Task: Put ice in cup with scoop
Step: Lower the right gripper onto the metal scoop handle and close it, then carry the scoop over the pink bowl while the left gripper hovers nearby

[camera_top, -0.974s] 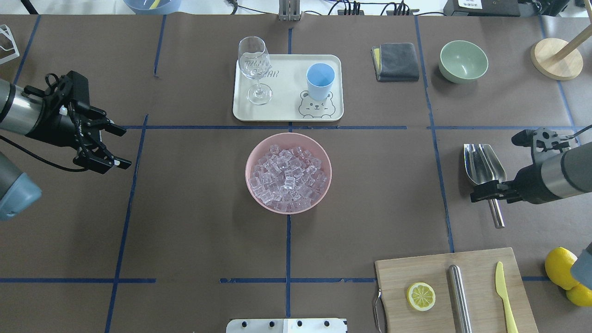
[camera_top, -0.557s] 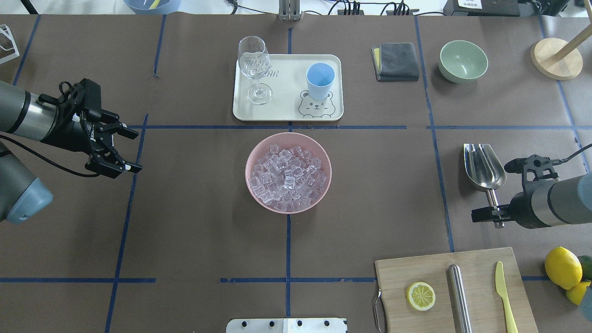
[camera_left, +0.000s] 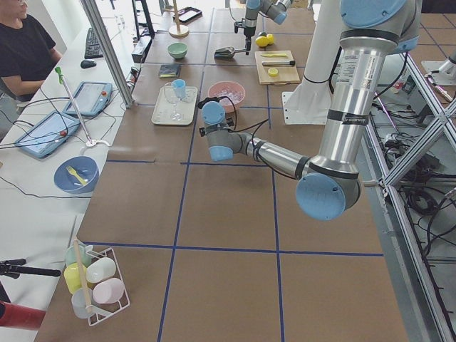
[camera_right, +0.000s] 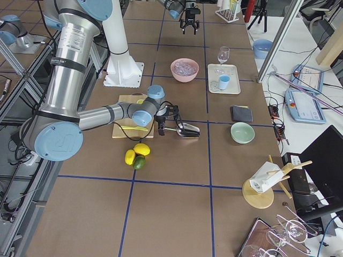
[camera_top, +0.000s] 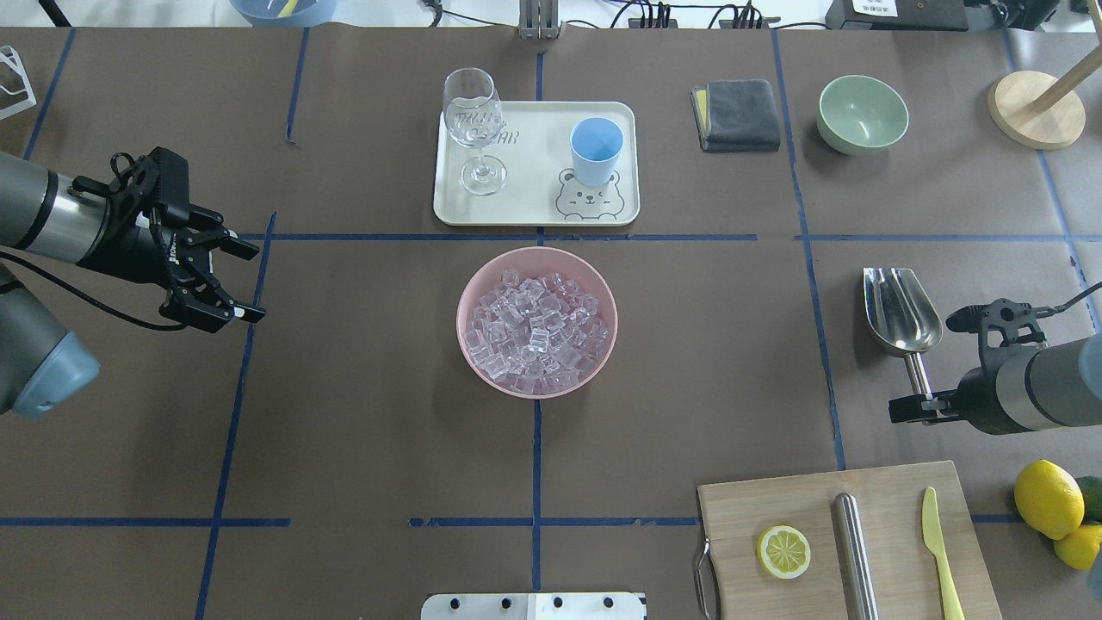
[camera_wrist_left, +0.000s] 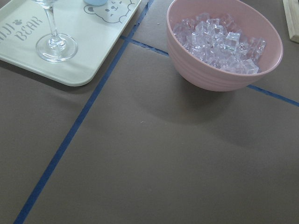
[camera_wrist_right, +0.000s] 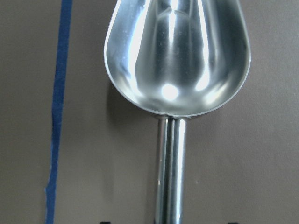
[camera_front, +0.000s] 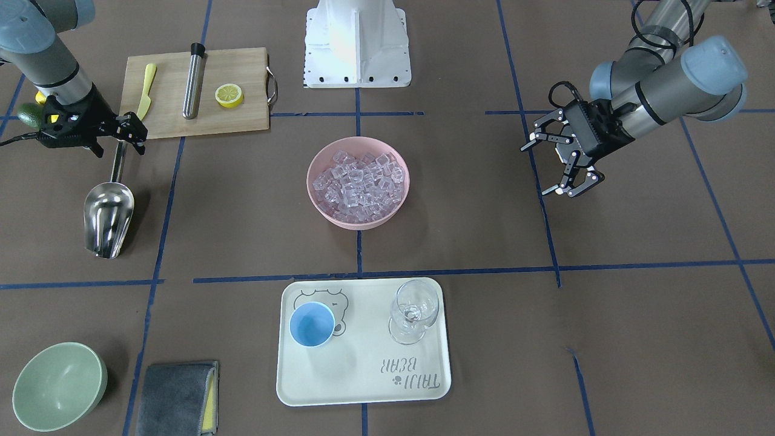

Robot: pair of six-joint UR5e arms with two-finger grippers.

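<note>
At 3 o'clock from the ice (camera_top: pixel 534 323): scoop (camera_top: pixel 900 312) flat on tabletop (camera_top: pixel 370 405), handle end between spread fingers of right tool (camera_top: pixel 917 405), clearest from the front. At 9, left tool (camera_top: pixel 256 282) wide. At 12, cup (camera_top: pixel 596 148) on tray (camera_top: pixel 538 168).

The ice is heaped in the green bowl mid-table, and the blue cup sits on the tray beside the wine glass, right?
Not quite: the ice is heaped in the pink bowl mid-table, as the overhead view shows; the green bowl stands empty off to the side. The blue cup does sit on the tray beside the wine glass.
</note>
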